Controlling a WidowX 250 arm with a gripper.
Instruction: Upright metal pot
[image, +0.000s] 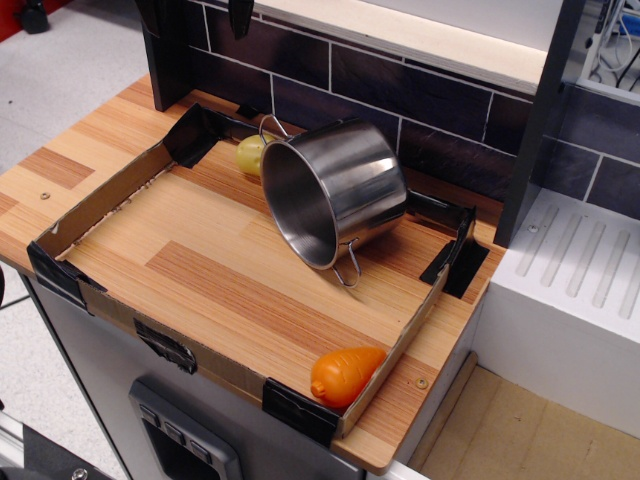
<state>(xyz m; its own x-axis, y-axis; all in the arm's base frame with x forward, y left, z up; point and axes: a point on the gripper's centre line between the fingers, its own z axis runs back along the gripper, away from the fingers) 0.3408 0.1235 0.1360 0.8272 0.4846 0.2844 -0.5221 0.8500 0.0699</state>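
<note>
The metal pot (350, 180) is shiny steel and lies tipped on its side on the wooden board (200, 270). Its open mouth faces the front left. One wire loop handle (272, 127) sticks up at the back and the other (347, 268) rests low at the front. A dark part at the top edge looks like my gripper (240, 14), high above and behind the pot and far from it. Only its tip shows, so I cannot tell how its jaws stand.
A yellow toy food (249, 153) lies just behind the pot's rim. An orange toy food (345, 373) sits in the front right corner. A low cardboard wall (100, 205) with black taped corners rings the board. A dark tiled wall (370, 85) stands behind, a white sink unit (570, 270) to the right.
</note>
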